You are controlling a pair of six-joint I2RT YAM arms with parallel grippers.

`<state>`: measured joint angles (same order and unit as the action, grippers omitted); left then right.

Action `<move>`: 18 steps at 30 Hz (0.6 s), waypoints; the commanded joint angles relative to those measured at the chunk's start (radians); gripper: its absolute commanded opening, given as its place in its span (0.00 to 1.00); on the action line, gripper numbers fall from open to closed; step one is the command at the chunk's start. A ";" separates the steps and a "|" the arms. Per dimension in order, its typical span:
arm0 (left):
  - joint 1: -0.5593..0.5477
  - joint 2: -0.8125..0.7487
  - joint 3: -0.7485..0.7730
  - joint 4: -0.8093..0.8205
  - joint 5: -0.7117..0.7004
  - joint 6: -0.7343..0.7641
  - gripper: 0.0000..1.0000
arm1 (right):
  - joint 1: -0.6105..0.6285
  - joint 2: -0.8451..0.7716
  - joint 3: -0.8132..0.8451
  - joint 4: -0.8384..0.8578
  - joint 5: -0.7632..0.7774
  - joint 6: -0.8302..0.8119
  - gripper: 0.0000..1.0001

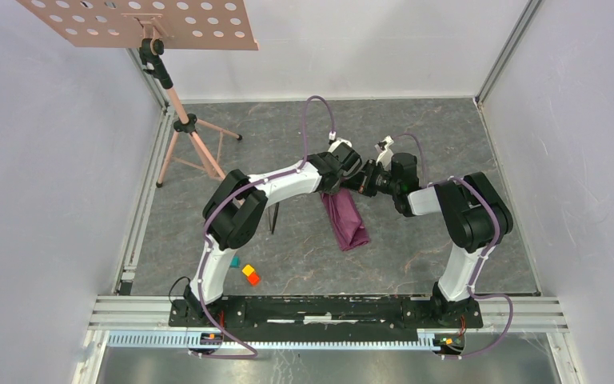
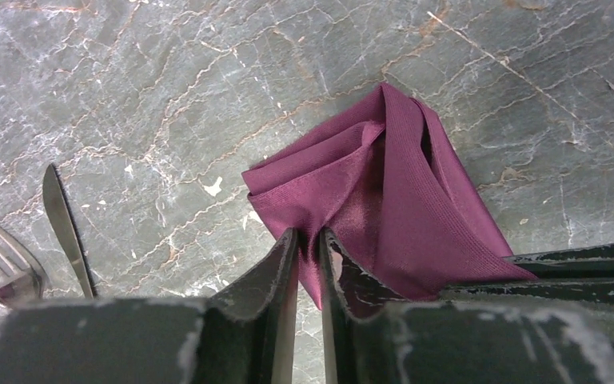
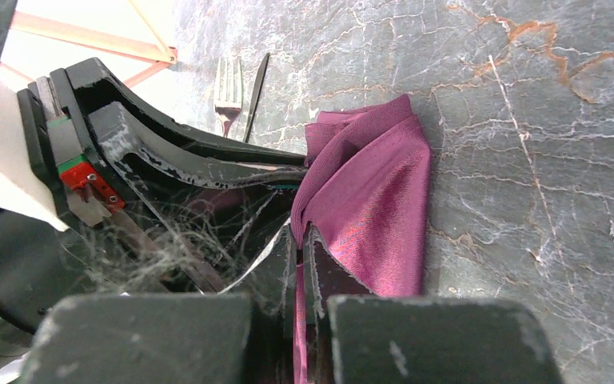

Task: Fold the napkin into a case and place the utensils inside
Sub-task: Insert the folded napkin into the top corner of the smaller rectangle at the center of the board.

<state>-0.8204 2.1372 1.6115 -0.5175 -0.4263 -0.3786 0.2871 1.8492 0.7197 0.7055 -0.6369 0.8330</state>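
One napkin (image 1: 346, 220), one knife (image 2: 65, 228), one fork (image 2: 0, 260) — three small blocks (image 1: 249, 272).

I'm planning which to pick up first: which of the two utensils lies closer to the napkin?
The knife, the plain dark blade. It lies between the napkin and the fork, which has silvery tines.

The top external camera looks steeply down from above the near edge onto the grey marbled tabletop (image 1: 304, 256). Both wrist cameras hover close, facing each other, sharing the plum-purple shiny cloth napkin (image 2: 400, 192), silvery-tined fork (image 2: 0, 260) and slim dark knife (image 2: 64, 228).
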 commanded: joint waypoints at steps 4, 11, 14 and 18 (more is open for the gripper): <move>-0.006 -0.010 0.050 -0.005 -0.047 0.041 0.12 | 0.009 0.004 0.042 0.012 0.007 -0.027 0.00; -0.005 -0.053 0.029 0.021 -0.009 0.031 0.03 | 0.066 0.013 0.081 -0.074 0.076 -0.081 0.00; -0.004 -0.062 0.023 0.023 0.007 0.019 0.02 | 0.088 0.040 0.105 -0.084 0.084 -0.080 0.00; -0.001 -0.087 -0.001 0.044 0.015 0.013 0.02 | 0.107 0.056 0.115 -0.118 0.119 -0.086 0.00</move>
<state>-0.8204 2.1326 1.6215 -0.5247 -0.4290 -0.3737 0.3779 1.8843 0.8047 0.6170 -0.5636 0.7757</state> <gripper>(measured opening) 0.034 0.015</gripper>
